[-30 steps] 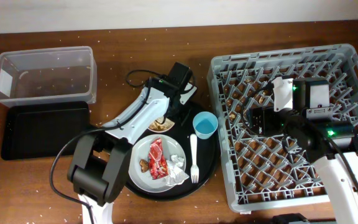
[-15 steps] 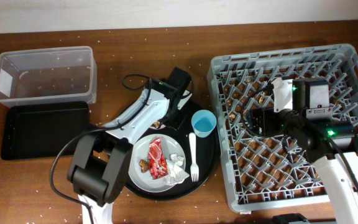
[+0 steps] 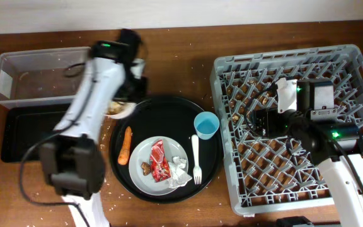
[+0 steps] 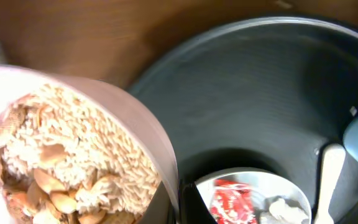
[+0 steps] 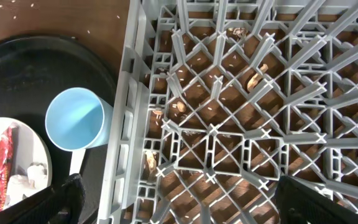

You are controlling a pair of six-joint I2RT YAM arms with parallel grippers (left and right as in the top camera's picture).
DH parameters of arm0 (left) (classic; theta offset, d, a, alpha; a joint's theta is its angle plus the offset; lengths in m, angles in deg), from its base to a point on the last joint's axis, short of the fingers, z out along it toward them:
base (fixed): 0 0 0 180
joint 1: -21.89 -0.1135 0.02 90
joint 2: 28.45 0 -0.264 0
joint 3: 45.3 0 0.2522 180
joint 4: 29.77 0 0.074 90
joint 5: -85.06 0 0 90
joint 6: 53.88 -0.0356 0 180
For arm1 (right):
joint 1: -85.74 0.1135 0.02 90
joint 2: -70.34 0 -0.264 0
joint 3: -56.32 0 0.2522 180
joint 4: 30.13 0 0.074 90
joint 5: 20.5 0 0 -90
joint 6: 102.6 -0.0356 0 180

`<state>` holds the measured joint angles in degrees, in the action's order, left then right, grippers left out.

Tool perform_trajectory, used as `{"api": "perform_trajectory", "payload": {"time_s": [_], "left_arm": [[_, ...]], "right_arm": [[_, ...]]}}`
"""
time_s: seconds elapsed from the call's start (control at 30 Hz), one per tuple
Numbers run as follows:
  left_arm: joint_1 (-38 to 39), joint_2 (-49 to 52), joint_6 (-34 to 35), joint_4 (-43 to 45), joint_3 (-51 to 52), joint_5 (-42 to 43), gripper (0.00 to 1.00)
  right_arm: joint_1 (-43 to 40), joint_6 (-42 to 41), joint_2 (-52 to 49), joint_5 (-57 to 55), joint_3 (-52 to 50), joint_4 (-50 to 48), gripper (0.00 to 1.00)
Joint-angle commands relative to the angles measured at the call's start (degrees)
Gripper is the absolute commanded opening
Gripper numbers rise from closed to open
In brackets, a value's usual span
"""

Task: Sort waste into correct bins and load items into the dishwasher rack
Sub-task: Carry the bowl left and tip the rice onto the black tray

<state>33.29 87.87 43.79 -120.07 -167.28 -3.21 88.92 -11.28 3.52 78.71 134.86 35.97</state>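
Gripping the white bowl (image 4: pixel 126 106) (full of rice (image 4: pixel 73 143)).

Even soft light; near bowl (image 4: pixel 157 146) blurred.

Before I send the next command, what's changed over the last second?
The left gripper shut its jaws on the white bowl of rice scraps and swung it left to the edge of the round tray, near the clear tub. That uncovered the carrot. The right gripper stays open over the rack; plate, cup and fork have not moved.
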Motion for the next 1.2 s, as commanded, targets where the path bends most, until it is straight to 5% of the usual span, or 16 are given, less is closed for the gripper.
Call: {"api": "perform_trajectory", "payload": {"time_s": [0.0, 0.23, 0.37, 0.63, 0.8, 1.17], "left_arm": [[-9.62, -8.37, 1.09, -3.08, -1.22, 2.99, 0.01], [-31.80, -10.54, -12.85, -7.08, 1.36, 14.49, 0.01], [-42.16, -10.49, -18.51, 0.70, 10.19, 29.51, 0.01], [-45.83, -9.81, -18.51, 18.64, 26.40, 39.78, 0.01], [-51.52, -5.70, -18.71, 18.43, 26.56, 57.81, 0.00], [-57.55, 1.38, -20.44, 17.62, 26.64, 75.32, 0.01]], "right_arm": [[-0.22, -0.02, -0.09, 0.66, 1.03, -0.96, 0.97], [-0.22, -0.02, -0.09, 0.66, 1.03, -1.11, 0.97], [-0.22, -0.04, -0.09, 0.68, 1.03, -1.09, 0.97], [-0.20, -0.04, -0.09, 0.70, 1.03, -1.01, 0.97], [-0.22, -0.04, -0.09, 0.70, 1.03, -0.02, 0.96], [-0.20, -0.07, -0.09, 0.70, 1.03, 0.00, 0.96]]}}
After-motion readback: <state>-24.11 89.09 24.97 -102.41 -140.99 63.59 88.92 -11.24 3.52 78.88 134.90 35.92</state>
